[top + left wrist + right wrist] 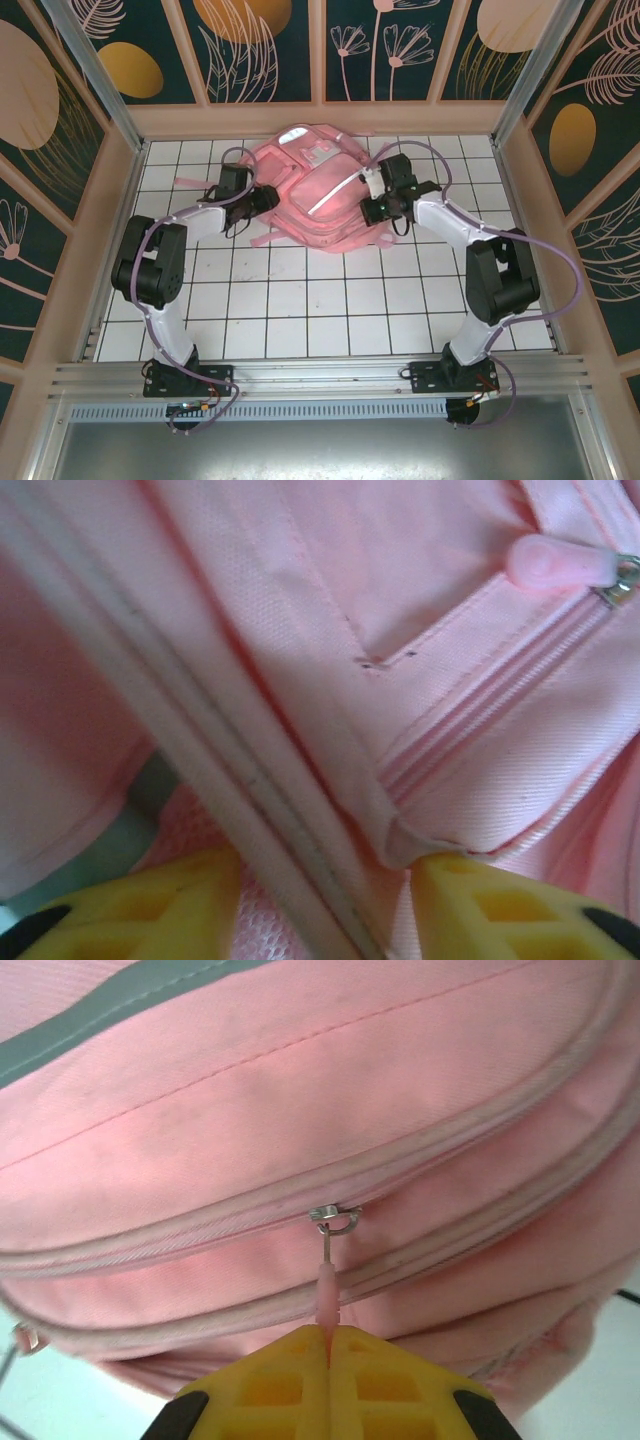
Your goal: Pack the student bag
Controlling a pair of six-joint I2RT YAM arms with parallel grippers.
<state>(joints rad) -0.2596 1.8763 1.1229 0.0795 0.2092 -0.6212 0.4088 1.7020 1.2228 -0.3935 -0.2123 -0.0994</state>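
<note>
The pink student bag point(315, 200) lies flat at the back middle of the white tiled table point(300, 320), and its fabric point(400, 600) point(300, 1090) is right in front of both wrist cameras. My left gripper point(268, 198) point(325, 900) is at the bag's left side. Its yellow fingers point(150, 910) stand apart, with a piped seam point(250, 790) running loose between them. My right gripper point(372, 205) point(329, 1345) is at the bag's right side, shut on a pink zipper pull point(327, 1300) that hangs from a metal slider point(335, 1216). Another pink zipper pull point(545, 560) shows up close.
Pink straps point(200, 183) trail from the bag's left side onto the tiles. Low wooden walls point(120, 210) ring the table on the left, back and right. Bare tiles stretch between the bag and the arm bases point(190, 375).
</note>
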